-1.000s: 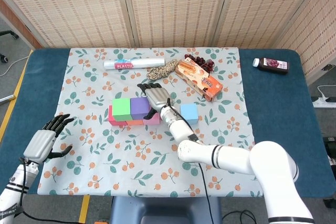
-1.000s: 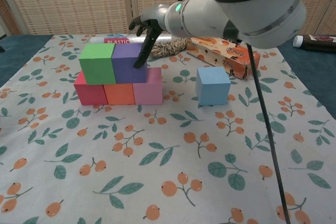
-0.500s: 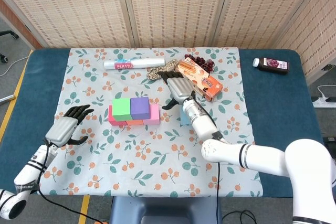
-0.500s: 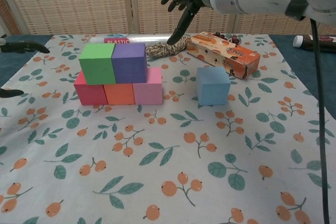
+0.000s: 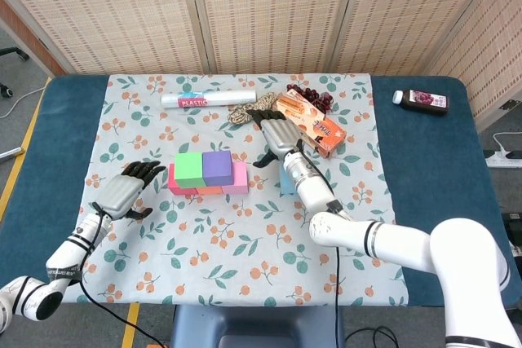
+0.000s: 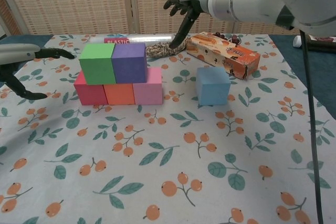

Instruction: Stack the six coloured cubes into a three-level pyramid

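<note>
Right hand [image 6: 185, 7], fingers apart and empty, hovers above and just behind the blue cube [image 6: 212, 85], clearly the farther hand. Left hand [image 5: 126, 191], fingers also spread and empty, sits left of the five-cube stack [image 6: 118, 73].

A folding screen [image 5: 269, 14] of woven reed panels in pale frames closes off the rear of the scene. The table [image 5: 424, 201] has a dark blue top, covered across its middle by a white cloth [image 5: 245, 242] printed with orange berries and green leaves. Grey floor [image 5: 12, 79] with a yellow line shows at left; lighting is even.
</note>
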`<state>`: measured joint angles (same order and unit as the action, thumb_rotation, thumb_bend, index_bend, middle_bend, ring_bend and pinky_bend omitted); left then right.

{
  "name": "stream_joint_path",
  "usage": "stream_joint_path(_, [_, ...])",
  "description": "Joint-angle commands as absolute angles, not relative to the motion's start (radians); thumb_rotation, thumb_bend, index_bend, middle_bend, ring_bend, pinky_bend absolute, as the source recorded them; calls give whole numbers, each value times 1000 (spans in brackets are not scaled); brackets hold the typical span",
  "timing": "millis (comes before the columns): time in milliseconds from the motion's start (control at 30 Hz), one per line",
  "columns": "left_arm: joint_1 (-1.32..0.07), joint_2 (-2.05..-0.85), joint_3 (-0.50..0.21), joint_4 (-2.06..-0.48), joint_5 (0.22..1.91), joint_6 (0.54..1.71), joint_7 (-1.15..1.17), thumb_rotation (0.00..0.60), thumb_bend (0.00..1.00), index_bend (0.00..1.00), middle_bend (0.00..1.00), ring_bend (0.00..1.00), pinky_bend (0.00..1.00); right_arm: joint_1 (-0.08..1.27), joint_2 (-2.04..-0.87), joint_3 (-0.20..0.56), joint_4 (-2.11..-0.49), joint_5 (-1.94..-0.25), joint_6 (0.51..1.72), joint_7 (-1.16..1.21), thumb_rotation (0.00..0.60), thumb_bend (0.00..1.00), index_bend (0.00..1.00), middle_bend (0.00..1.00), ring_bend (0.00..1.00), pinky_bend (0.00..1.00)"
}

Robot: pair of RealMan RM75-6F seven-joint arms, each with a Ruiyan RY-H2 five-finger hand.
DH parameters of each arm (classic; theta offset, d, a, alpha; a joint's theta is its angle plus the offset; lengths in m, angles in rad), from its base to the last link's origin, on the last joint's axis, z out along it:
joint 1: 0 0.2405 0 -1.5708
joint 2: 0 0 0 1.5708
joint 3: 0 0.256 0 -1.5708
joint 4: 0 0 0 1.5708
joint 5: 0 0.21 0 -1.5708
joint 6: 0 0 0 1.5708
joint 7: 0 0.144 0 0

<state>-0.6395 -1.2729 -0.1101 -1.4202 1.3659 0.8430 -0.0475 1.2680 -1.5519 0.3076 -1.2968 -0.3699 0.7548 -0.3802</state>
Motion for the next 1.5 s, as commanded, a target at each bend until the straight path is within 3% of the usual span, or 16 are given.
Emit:
stream_joint_path(33, [-647, -1280, -107, -1424, 1359, 840, -35, 600, 299, 39, 0, 0, 27, 1275, -1573, 312, -1270, -367, 743, -375, 600, 21, 0, 57, 0, 0])
stream_joint_path(533, [-677, -1299, -99, -1407, 1354, 829, -14, 600, 300, 32, 0, 0, 25, 1309, -1685, 333, -1128, -381, 691, -354, 600, 21, 0, 57, 0, 0])
stream_joint_path(1500, [-716, -1304, -91, -1401, 1341, 813, 4, 600, 297, 33, 0, 0, 22, 1318, -1733, 353, -1076, -399, 680, -362, 600, 21, 0, 57, 0, 0])
